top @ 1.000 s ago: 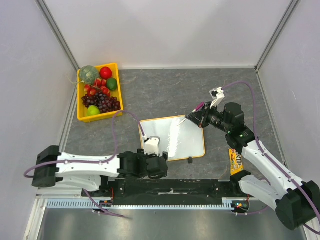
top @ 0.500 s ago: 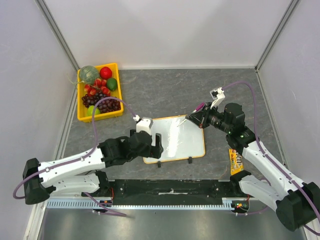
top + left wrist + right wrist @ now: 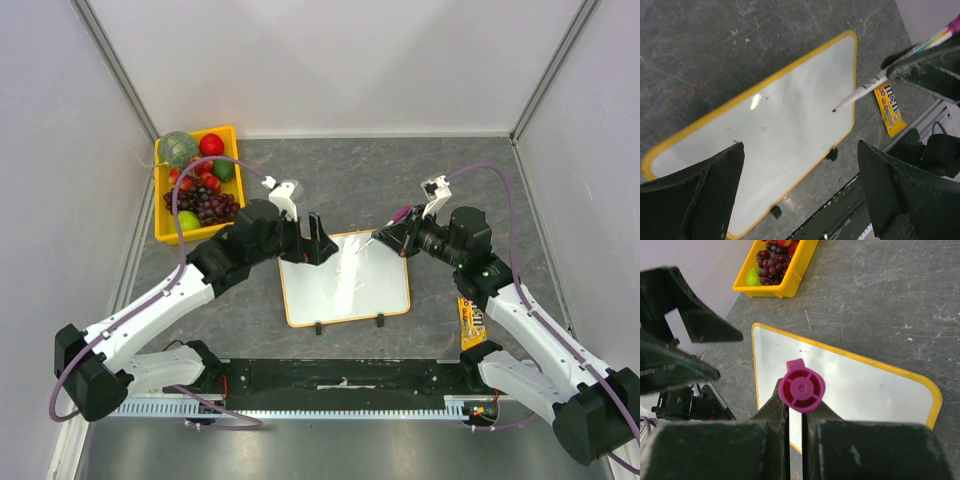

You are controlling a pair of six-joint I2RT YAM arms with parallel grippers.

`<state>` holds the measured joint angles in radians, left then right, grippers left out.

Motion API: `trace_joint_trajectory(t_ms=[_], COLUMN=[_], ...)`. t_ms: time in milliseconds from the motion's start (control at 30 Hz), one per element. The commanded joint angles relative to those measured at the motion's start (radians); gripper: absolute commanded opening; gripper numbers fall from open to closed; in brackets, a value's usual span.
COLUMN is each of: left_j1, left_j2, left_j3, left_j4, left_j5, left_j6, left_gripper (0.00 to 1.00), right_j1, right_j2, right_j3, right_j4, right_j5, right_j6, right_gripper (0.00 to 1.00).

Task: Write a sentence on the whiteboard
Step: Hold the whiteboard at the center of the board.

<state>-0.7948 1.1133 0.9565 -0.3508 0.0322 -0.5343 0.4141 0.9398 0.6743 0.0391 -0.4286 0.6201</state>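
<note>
The whiteboard [image 3: 345, 285] lies flat on the grey table, orange-framed, with two black clips on its near edge. Its white face [image 3: 770, 140] is blank, so the sentence is not in view. My left gripper [image 3: 312, 243] hovers over the board's far left corner, jaws wide open and empty [image 3: 800, 150]. My right gripper [image 3: 395, 237] is shut on a marker [image 3: 385, 233] with a magenta end [image 3: 801, 386]. The marker's tip [image 3: 834, 110] is over the board's far right part, well above the surface [image 3: 865, 385].
A yellow bin of fruit [image 3: 197, 185] stands at the back left, also seen in the right wrist view as the bin [image 3: 780, 265]. A yellow candy packet [image 3: 470, 320] lies right of the board. A black rail runs along the near edge.
My left arm has swung from the board's near left edge up to its far left corner, its jaws opening a little wider. The board did not turn. The right arm and marker barely moved.
</note>
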Motion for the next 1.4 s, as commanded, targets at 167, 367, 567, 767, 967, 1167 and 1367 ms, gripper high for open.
trace_joint_trajectory(t_ms=[167, 367, 567, 767, 967, 1167, 1367], left_j1=[0.293, 0.466, 0.565, 0.614, 0.614, 0.612, 0.614], left_j2=[-0.055, -0.15, -0.234, -0.293, -0.357, -0.25, -0.141], left_j3=[0.016, -0.123, -0.3, -0.397, -0.466, -0.435, -0.378], left_j4=[-0.019, -0.03, 0.022, 0.107, 0.205, 0.217, 0.222], left_j5=[0.25, 0.294, 0.351, 0.485, 0.546, 0.638, 0.716], left_j6=[0.108, 0.057, 0.005, -0.012, -0.029, -0.039, -0.032], left_gripper=[0.98, 1.0, 1.0, 1.0, 1.0, 0.99, 0.98], right_j1=[-0.005, -0.005, -0.006, -0.006, -0.006, -0.005, -0.005], right_j2=[-0.022, -0.019, -0.021, -0.013, -0.013, -0.019, -0.035], right_j3=[0.018, 0.014, 0.007, 0.004, 0.005, 0.008, 0.007], right_j4=[0.002, -0.002, -0.007, -0.005, -0.005, -0.007, -0.008], right_j5=[-0.007, -0.012, -0.013, -0.01, -0.009, -0.015, -0.013], right_j6=[0.006, -0.002, -0.008, -0.013, -0.014, -0.014, -0.02], right_gripper=[0.0, 0.0, 0.0, 0.0, 0.0, 0.0, 0.0])
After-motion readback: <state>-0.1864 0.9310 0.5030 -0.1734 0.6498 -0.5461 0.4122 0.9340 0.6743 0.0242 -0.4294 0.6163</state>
